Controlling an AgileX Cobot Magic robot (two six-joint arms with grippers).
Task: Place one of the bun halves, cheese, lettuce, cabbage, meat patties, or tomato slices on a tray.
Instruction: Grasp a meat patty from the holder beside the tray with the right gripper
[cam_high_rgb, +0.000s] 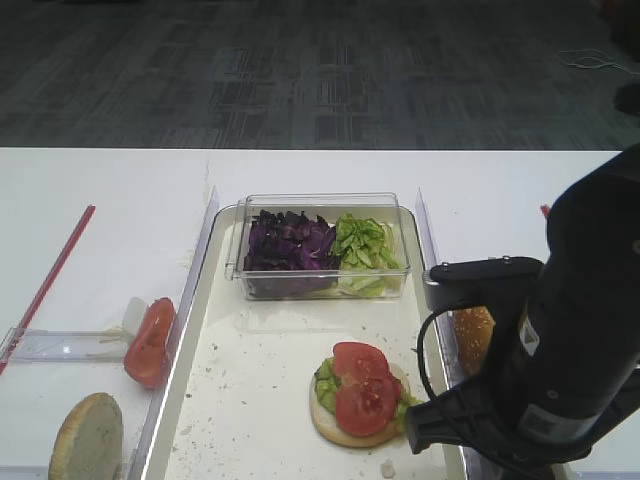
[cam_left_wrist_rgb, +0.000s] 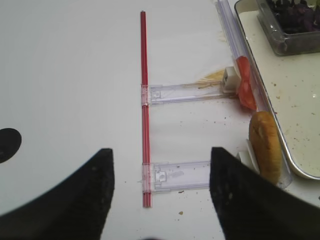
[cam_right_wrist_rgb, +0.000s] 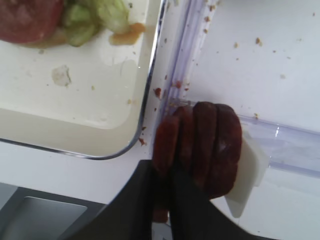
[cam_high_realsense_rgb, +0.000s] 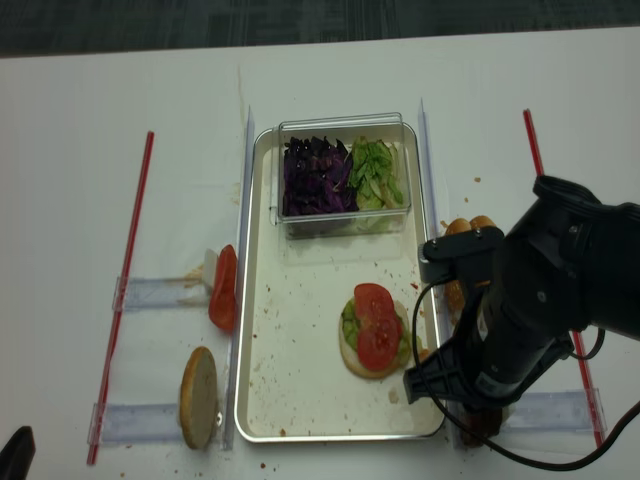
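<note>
Dark fingers of the right gripper fill the bottom of the right wrist view, drawn tight together on the lower edge of the meat patties, a row of dark red-brown discs standing on edge against a white stop. Just to the gripper's left runs the rounded corner of the tray, its silvery rim close beside the patties but not touching them. Further left and ahead of the gripper, on the tray floor, a bun half carries lettuce and two tomato slices. Beyond that stands a clear box with cabbage and more green leaves. Across the tray, well apart from this gripper, the left gripper hovers over bare table with its jaws spread wide, holding nothing; another bun half stands on edge to its right.
</note>
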